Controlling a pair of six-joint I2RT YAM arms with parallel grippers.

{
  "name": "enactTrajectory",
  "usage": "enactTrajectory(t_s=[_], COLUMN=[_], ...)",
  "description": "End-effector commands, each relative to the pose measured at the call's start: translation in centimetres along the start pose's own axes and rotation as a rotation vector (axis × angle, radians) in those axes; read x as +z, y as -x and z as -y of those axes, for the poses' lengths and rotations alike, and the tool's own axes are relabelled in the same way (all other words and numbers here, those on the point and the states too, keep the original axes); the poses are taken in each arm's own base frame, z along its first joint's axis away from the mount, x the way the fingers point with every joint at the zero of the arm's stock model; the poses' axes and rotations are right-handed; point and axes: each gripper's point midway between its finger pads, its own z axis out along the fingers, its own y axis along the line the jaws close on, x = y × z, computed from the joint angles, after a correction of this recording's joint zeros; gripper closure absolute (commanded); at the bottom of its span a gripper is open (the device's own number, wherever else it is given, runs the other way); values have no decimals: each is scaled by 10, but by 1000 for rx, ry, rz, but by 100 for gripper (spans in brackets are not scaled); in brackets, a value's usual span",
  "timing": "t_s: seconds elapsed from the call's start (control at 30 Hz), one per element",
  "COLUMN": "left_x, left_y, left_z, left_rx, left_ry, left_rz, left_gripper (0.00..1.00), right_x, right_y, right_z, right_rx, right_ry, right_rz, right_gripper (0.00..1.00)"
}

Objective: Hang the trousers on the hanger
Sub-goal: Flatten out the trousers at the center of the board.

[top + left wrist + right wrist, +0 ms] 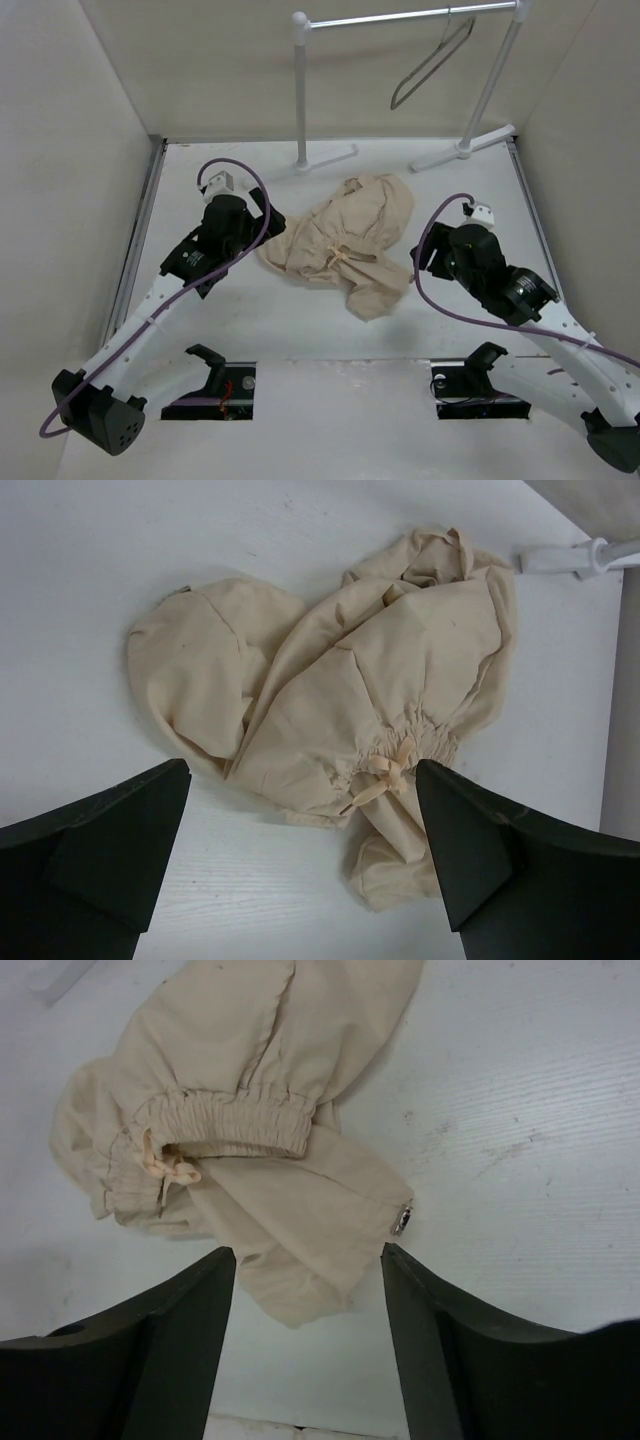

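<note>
The beige trousers [345, 243] lie crumpled in a heap on the white table, between my two arms. They show in the left wrist view [360, 690] with the drawstring bow, and in the right wrist view [250, 1130] with the elastic waistband. The thin grey hanger [432, 62] hangs by its hook from the white rack's bar at the back right. My left gripper [262, 222] is open and empty just left of the trousers, its fingers [110, 840] above the table. My right gripper [422, 258] is open and empty just right of the cloth.
The white tubular garment rack [300, 100] stands at the back of the table, its feet [462, 148] just behind the trousers. White walls enclose the table on the left, right and back. Two openings with hardware lie at the table's near edge [215, 385].
</note>
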Motion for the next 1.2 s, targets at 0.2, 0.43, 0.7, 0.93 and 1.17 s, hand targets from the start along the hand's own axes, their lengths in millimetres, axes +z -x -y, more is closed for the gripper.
enactTrajectory(t_s=[0.2,0.43,0.7,0.93,1.17], left_x=[-10,-14,15,32,59], left_y=[-7,-16,-73,-88,-110], left_z=[-44,-93,-125,-133,-123], left_rx=[-45,-68,-175,-224,-263], left_ry=[78,194,232,276,238], left_rz=[61,146,-35,-73,-139], left_gripper=[0,0,72,39,37], right_x=[-1,17,91,129,173], right_y=[-16,-53,-101,-127,-109], right_z=[-72,-150,-209,-220,-195], right_rx=[-53,-135,-246,-282,-302], right_ry=[180,343,388,352,175], right_rz=[-94,-216,-346,-391,-294], right_gripper=[90,91,42,29,40])
